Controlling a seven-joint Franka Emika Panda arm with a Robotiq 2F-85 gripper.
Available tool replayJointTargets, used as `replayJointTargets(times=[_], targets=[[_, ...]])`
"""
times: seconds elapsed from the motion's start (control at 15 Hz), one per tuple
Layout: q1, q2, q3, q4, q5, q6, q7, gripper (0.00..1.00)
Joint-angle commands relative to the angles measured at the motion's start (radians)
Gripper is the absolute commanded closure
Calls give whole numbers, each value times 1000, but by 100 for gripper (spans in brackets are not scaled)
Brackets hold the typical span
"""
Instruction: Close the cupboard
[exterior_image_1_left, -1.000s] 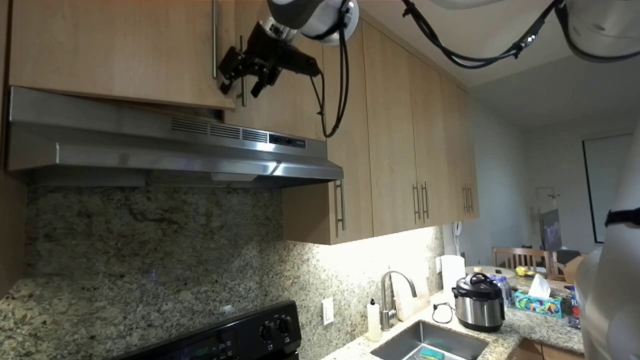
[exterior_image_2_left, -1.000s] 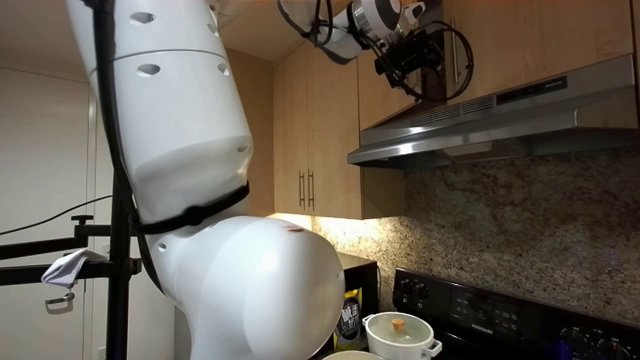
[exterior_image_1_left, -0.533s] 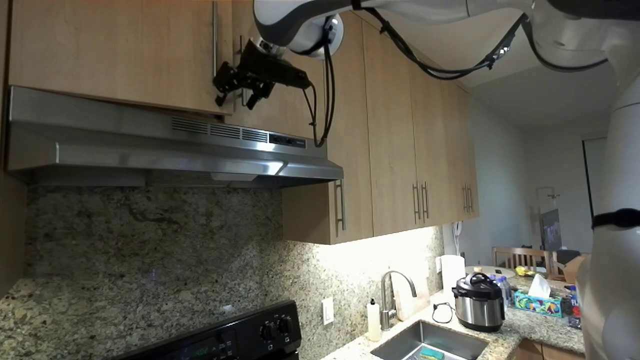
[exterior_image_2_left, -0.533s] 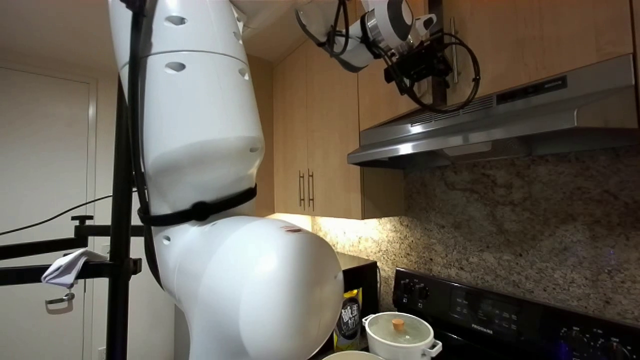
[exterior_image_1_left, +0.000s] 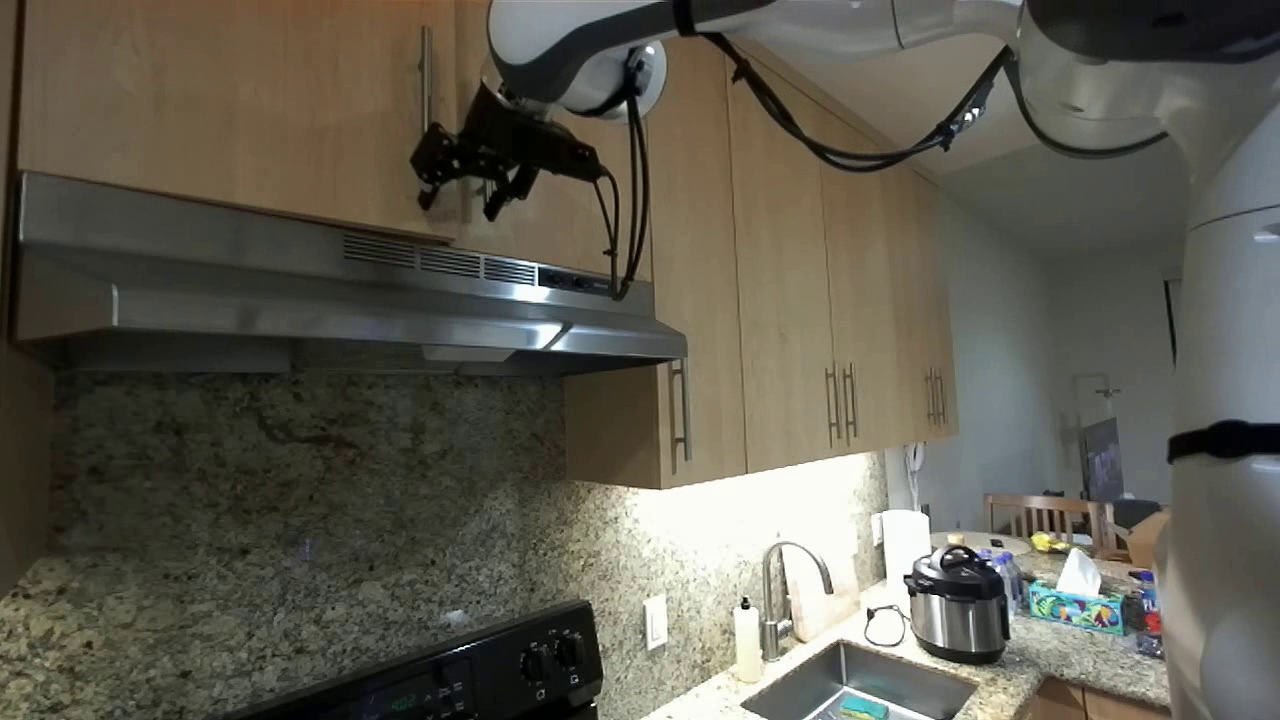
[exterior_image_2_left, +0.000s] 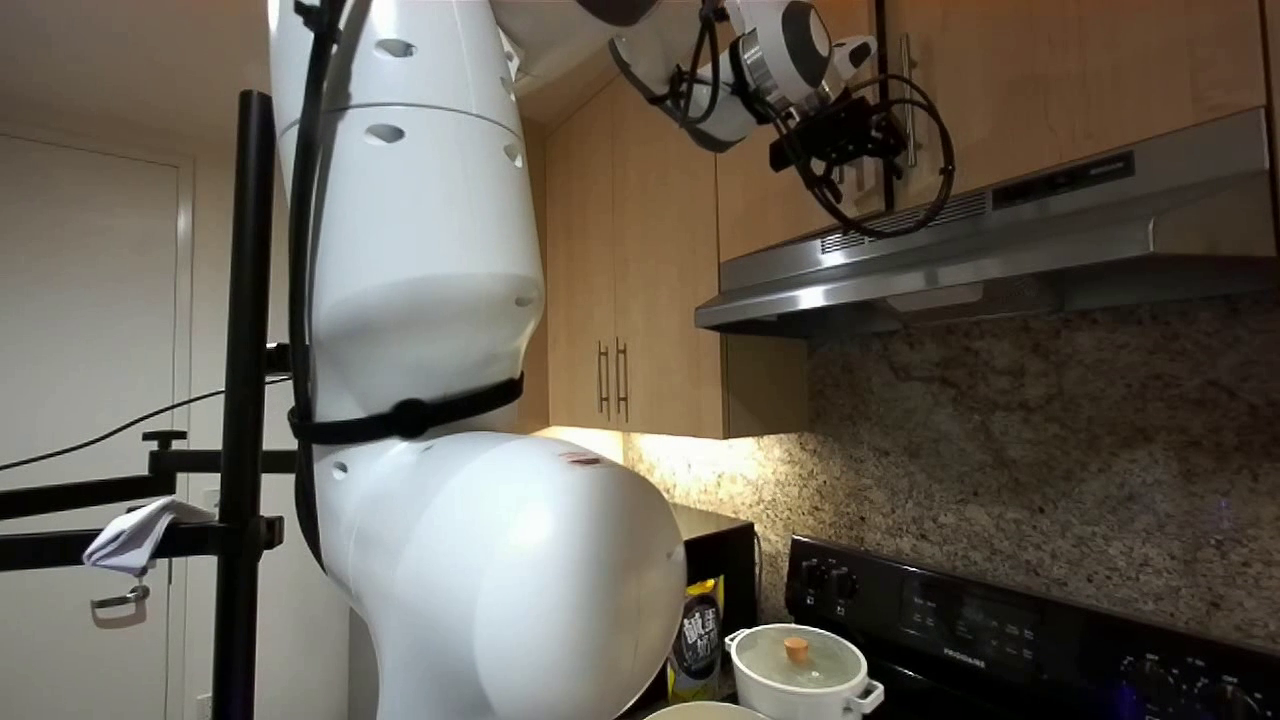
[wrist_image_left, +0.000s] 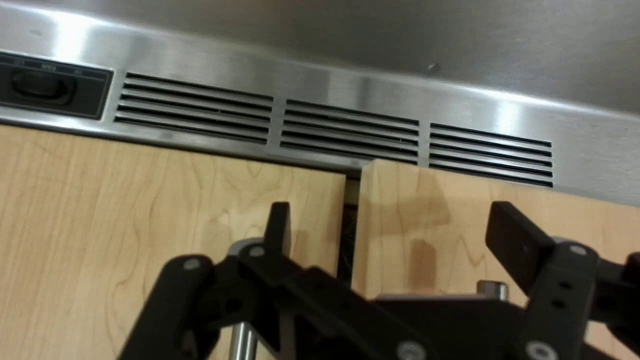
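Cupboard (exterior_image_1_left: 300, 110) above the range hood (exterior_image_1_left: 330, 300), one door (wrist_image_left: 425, 235) standing slightly proud of its neighbour (wrist_image_left: 125, 200). The hand (wrist_image_left: 397, 232) is spread wide, gripping nothing; the push is best made near the door's free edge, slowly and squarely (letting neither finger (wrist_image_left: 517, 245) catch a handle (exterior_image_1_left: 426, 80)), until both fronts lie flush. Contents cannot be made out in the lidded pot (exterior_image_2_left: 795, 680) or, on the counter (exterior_image_1_left: 1060, 655), the pressure cooker (exterior_image_1_left: 958, 610); the sink (exterior_image_1_left: 920, 690) holds a sponge (exterior_image_1_left: 863, 708).

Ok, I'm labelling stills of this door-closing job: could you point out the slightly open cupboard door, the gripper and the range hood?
Slightly open cupboard door (exterior_image_1_left: 240, 105): an exterior view, on its front face.
Gripper (wrist_image_left: 391, 221): wrist view, midway between its fingertips.
Range hood (exterior_image_1_left: 205, 238): an exterior view, on its metal front.
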Motion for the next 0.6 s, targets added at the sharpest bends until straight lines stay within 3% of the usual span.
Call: replayJointTargets(times=[0.0, 0.33, 0.53], targets=[[-20, -2, 22, -14, -40, 18, 88, 0], [-21, -44, 22, -96, -30, 51, 178, 0], [-37, -128, 30, -207, -59, 99, 265, 0]])
